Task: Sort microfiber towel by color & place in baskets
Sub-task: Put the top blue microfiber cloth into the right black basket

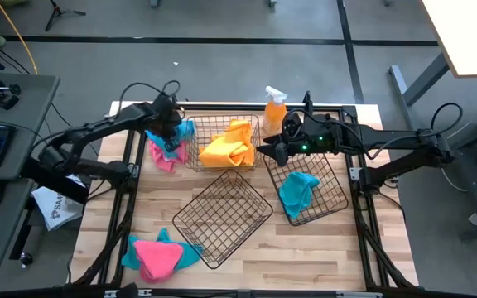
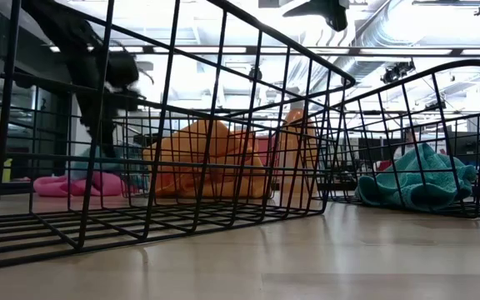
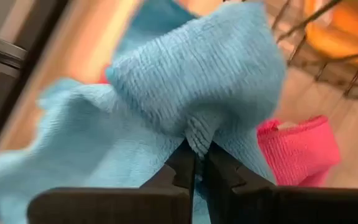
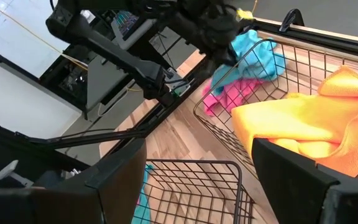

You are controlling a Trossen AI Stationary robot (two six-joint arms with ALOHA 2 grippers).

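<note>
My left gripper (image 1: pixel 172 131) is shut on a teal-blue towel (image 1: pixel 182 132) at the table's far left, just left of the far basket (image 1: pixel 195 124). A pink towel (image 1: pixel 164 157) lies on the table under it. A yellow-orange towel (image 1: pixel 228 145) lies in that far basket. Another teal towel (image 1: pixel 298 190) lies in the right basket (image 1: pixel 334 178). My right gripper (image 1: pixel 272 153) is open and hovers between those two baskets, touching nothing. The near middle basket (image 1: pixel 222 215) holds no towel. My left gripper (image 3: pixel 199 152) pinches a bunched fold of the teal-blue towel (image 3: pixel 197 134) between its two fingertips, coming from above. The towel (image 4: pixel 253 53) hangs slack below and around the fingers, beside the far basket's corner and above the pink towel (image 4: pixel 229 96). Whether it touches the pink towel, I cannot tell.
A pink towel on a teal one (image 1: pixel 160 257) lies at the near left corner. An orange spray bottle (image 1: pixel 275 106) stands at the far edge behind the baskets. Black frame rails (image 1: pixel 127 178) run along the table's sides. Bare wood shows near the front edge (image 1: pixel 305 257).
</note>
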